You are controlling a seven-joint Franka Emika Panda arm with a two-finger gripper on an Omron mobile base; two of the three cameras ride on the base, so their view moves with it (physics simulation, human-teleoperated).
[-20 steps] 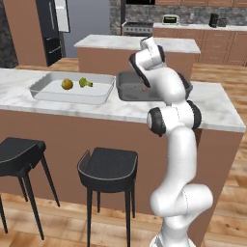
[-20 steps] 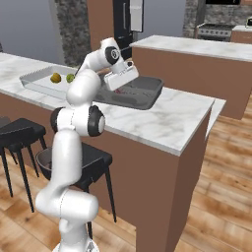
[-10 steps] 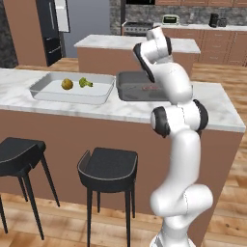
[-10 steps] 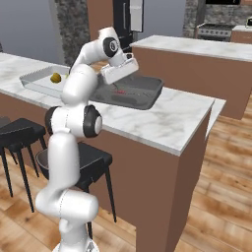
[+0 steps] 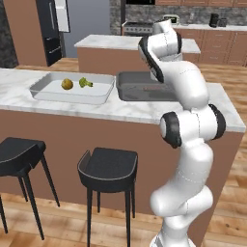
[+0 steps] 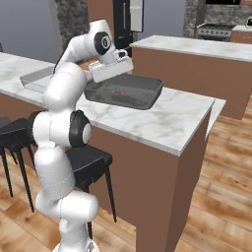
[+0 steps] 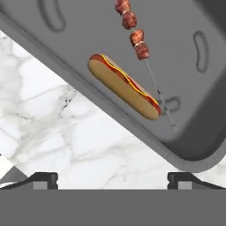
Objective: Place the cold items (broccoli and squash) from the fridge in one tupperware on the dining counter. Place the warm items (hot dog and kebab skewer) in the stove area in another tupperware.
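The hot dog (image 7: 123, 86) and the kebab skewer (image 7: 139, 44) lie side by side in the dark grey tupperware (image 7: 66, 39) on the dining counter (image 7: 66, 132). My gripper (image 7: 113, 178) hangs open above that tray's near corner, with nothing between its tips. To the left stands the clear tupperware (image 5: 46, 91), holding the squash (image 5: 67, 84) and the broccoli (image 5: 85, 83). My arm hides part of the dark tupperware (image 5: 137, 87) in the left base view. The black fridge (image 5: 50, 29) is far back on the left, and the stove (image 5: 140, 26) is behind the island.
Two black stools (image 5: 108, 166) (image 5: 19, 149) stand in front of the counter's brown base. A shorter marble-topped island (image 5: 111, 43) lies behind the counter. The counter's right end (image 6: 206, 110) drops off to wooden floor.
My arm has lifted away from the dark tray and the jaws have spread wider. The hot dog now lies free in the tray beside the skewer.
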